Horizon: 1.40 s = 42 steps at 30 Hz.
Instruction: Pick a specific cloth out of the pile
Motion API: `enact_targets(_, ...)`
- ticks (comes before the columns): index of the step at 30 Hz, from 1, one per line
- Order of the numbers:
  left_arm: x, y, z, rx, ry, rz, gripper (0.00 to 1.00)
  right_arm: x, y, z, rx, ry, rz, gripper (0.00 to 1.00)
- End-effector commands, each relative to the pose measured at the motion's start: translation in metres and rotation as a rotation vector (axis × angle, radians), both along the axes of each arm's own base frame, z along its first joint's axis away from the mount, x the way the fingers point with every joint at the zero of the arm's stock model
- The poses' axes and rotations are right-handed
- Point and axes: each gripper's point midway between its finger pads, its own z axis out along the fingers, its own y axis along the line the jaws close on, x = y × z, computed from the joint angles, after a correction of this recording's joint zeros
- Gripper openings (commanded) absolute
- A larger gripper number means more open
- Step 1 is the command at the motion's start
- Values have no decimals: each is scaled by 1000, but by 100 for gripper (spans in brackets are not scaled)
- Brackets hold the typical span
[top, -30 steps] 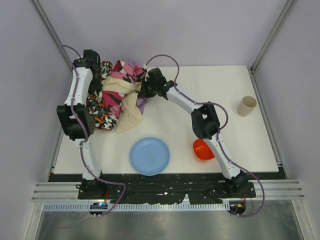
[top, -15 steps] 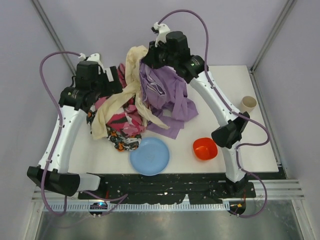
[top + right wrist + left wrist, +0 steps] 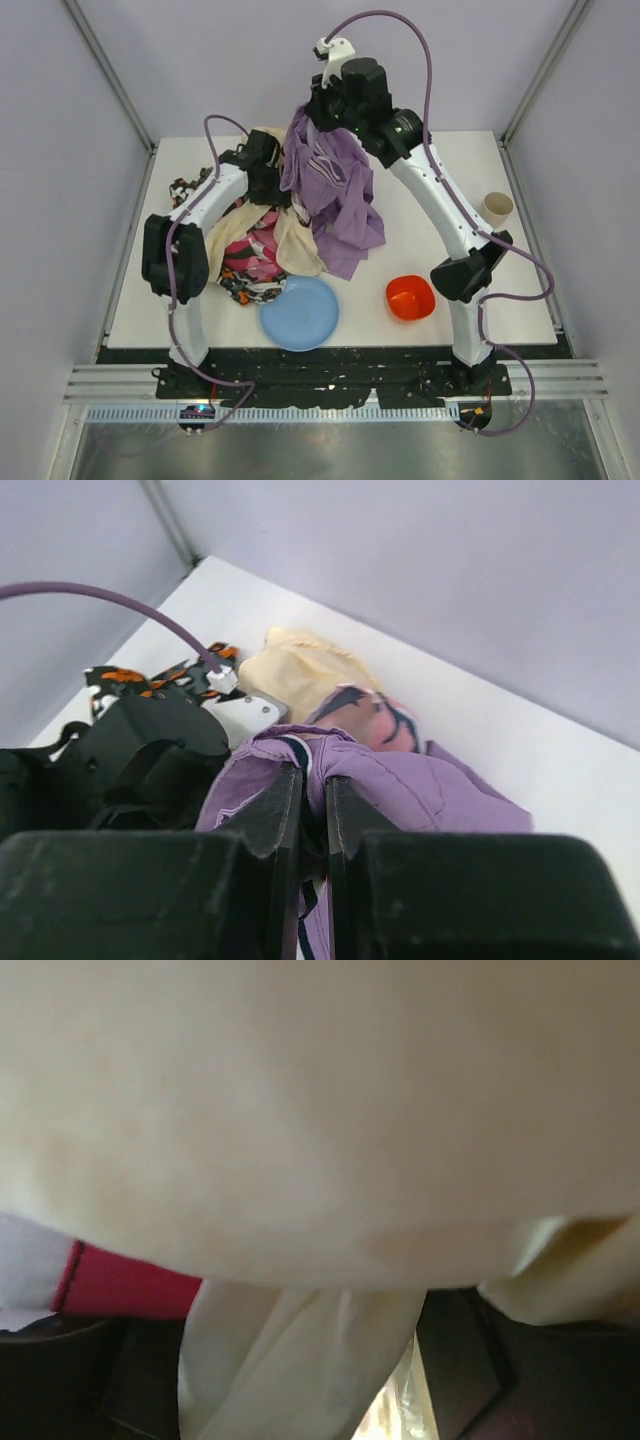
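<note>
The lilac-purple cloth (image 3: 340, 200) hangs from my right gripper (image 3: 313, 112), which is raised over the back of the table. Its lower folds reach down beside the pile (image 3: 250, 262). In the right wrist view my right gripper (image 3: 313, 780) is shut on the lilac cloth (image 3: 420, 790) at its striped band. My left gripper (image 3: 268, 172) is low at the top of the pile, against the hanging lilac cloth. In the left wrist view cream cloth (image 3: 320, 1110) covers the lens and hangs between dark fingers (image 3: 470, 1360) that stand wide apart.
A blue plate (image 3: 300, 312) lies at the front, touching the pile's edge. An orange bowl (image 3: 410, 297) sits right of it. A beige cup (image 3: 493, 210) stands near the right edge. Frame posts rise at both back corners.
The right gripper lifted the lilac cloth out of the pile and holds it high. The left arm, raised half a second ago, has come down onto the pile.
</note>
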Motion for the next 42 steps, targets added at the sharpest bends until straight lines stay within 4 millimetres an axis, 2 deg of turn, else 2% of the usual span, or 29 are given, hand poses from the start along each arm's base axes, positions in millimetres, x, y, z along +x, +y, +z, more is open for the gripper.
enact_targets(1,16,27,-10,166,30,92,75,-36,-93,160,91,-398,-265,5)
enact_targets(2,17,33,-15,192,48,104,74,-40,-110,172,78,-434,-314,5)
enact_targets(6,17,71,-33,254,95,195,74,-43,-168,196,50,-501,-506,5)
enact_targets(7,14,82,-38,257,111,225,73,-43,-176,199,61,-502,-530,5)
enact_targets(8,12,94,-44,244,133,263,73,-42,-194,204,64,-509,-566,5)
enact_targets(11,5,120,-60,132,179,354,70,-38,-229,209,73,-516,-644,5)
enact_targets(13,0,144,-65,100,191,429,70,-34,-251,211,69,-523,-702,5)
enact_targets(14,-4,153,-66,94,197,458,70,-34,-257,214,71,-530,-716,5)
enact_targets(15,-5,158,-65,87,195,475,70,-29,-271,213,71,-529,-752,5)
enact_targets(16,-7,162,-64,84,194,488,69,-30,-276,217,89,-535,-765,5)
enact_targets(19,-9,164,-63,93,186,498,69,-27,-309,227,107,-566,-856,5)
enact_targets(22,-10,167,-65,108,193,504,69,-41,-345,246,67,-638,-1009,5)
enact_targets(24,-11,174,-64,148,197,523,69,-47,-359,252,51,-659,-1050,5)
enact_targets(28,-15,181,-62,186,198,545,69,-61,-404,259,49,-698,-1139,5)
enact_targets(29,-15,181,-61,180,195,545,69,-65,-405,263,60,-710,-1112,5)
enact_targets(30,-14,178,-61,168,192,539,69,-68,-415,262,70,-704,-1117,5)
enact_targets(32,-14,176,-60,155,189,533,69,-65,-419,260,88,-701,-1094,5)
enact_targets(34,-15,176,-60,153,185,531,69,-60,-415,258,84,-696,-1054,5)
enact_targets(38,-17,178,-59,165,183,541,69,-49,-399,258,111,-691,-965,5)
enact_targets(42,-15,173,-60,136,178,525,69,-29,-371,249,143,-659,-807,5)
